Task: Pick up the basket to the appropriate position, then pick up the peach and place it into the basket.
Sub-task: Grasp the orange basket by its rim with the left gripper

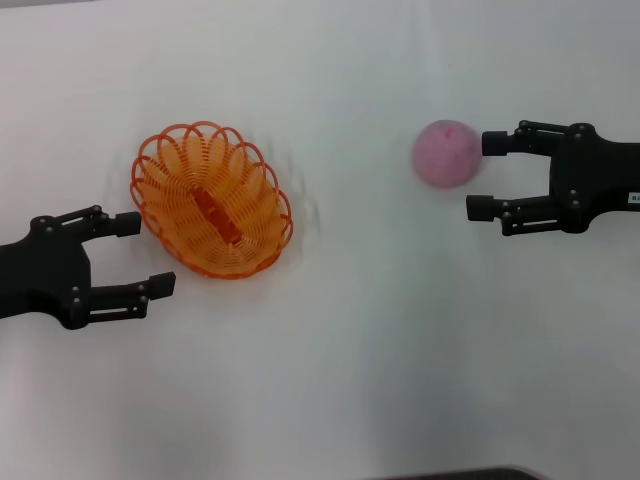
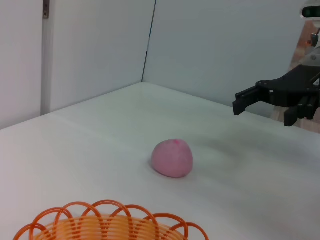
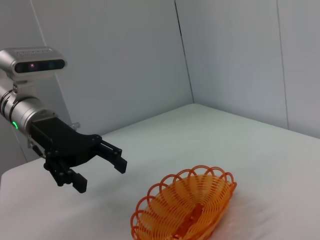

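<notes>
Count on the white table [image 1: 380,360]: one basket [image 1: 212,200], orange looped wire, oval. One peach [image 1: 446,153], pink, round. Nothing else loose on the surface.

My own grippers: two. One left gripper [image 1: 140,254], jaws spread, just beside the basket. One right gripper [image 1: 484,176], jaws spread, just beside the peach. Two fingers on each, four fingers in all.

The basket [image 1: 211,201] is glossy looped orange plastic wire, the peach [image 1: 446,153] matt and fuzzy pink, the surface [image 1: 400,340] smooth matt white, both end effectors matt black.
</notes>
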{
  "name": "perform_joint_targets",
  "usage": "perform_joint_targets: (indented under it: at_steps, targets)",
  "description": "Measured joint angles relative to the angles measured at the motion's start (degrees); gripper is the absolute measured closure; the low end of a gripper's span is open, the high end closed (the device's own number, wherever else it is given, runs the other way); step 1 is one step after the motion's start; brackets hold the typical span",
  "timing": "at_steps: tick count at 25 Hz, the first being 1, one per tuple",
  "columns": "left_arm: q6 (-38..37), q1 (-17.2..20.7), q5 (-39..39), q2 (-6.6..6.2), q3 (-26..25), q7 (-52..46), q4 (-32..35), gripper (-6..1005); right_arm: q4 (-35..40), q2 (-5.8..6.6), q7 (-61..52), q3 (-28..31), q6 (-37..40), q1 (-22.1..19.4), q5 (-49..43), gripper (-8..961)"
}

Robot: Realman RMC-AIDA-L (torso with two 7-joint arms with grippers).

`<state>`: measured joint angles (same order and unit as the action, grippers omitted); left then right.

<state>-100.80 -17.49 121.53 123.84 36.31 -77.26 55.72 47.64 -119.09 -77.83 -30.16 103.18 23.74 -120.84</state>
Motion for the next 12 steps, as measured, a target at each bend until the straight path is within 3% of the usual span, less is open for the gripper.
perform_joint_targets:
  at_steps: [12]
  targets:
    - [-0.08, -0.06, 0.2, 0.0, 0.08, -0.43, 0.43, 127, 0.08, 0.09, -0.04, -0.14, 0.0, -0.12, -0.1, 8]
